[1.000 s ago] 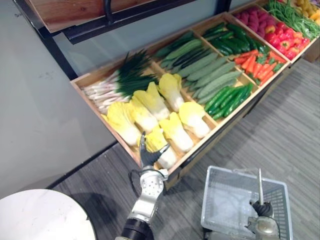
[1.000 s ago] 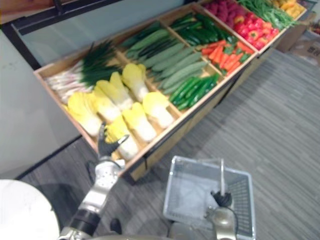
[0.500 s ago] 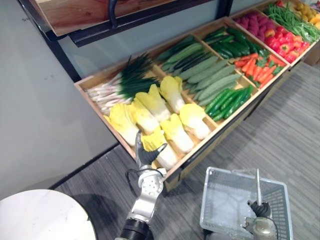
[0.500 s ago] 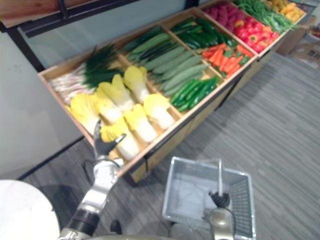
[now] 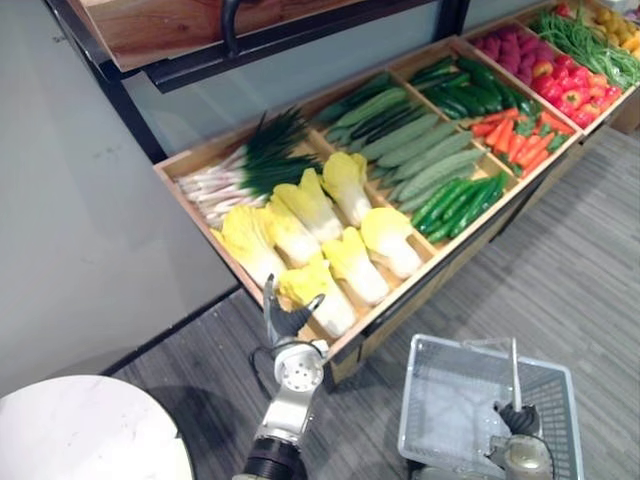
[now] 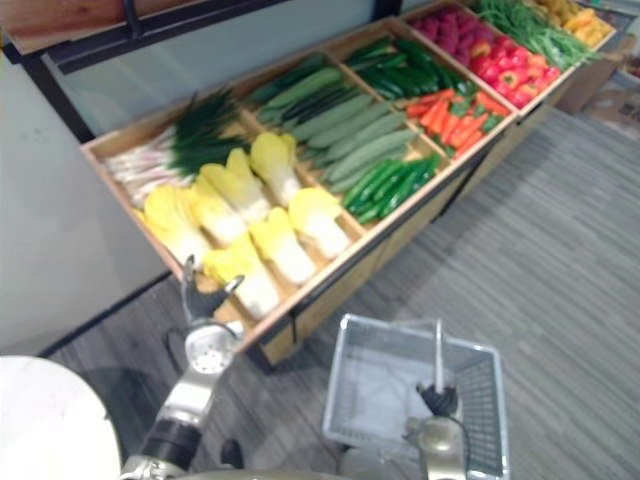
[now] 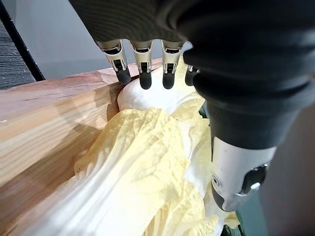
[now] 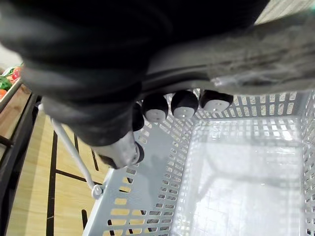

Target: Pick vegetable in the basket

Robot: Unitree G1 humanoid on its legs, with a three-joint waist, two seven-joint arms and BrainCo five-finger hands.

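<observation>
Hovering over a yellow-leafed white cabbage point(image 5: 320, 300), the left hand point(image 5: 284, 322) is spread; the right hand point(image 5: 519, 419) clasps the handle point(image 5: 516, 366) of a grey perforated basket point(image 5: 428, 392).

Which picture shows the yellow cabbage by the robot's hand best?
The left wrist view: the cabbage is close, crinkly leaves clear, just past the fingers of the left hand. The eye views show it whole but small, at the crate's front.
</observation>
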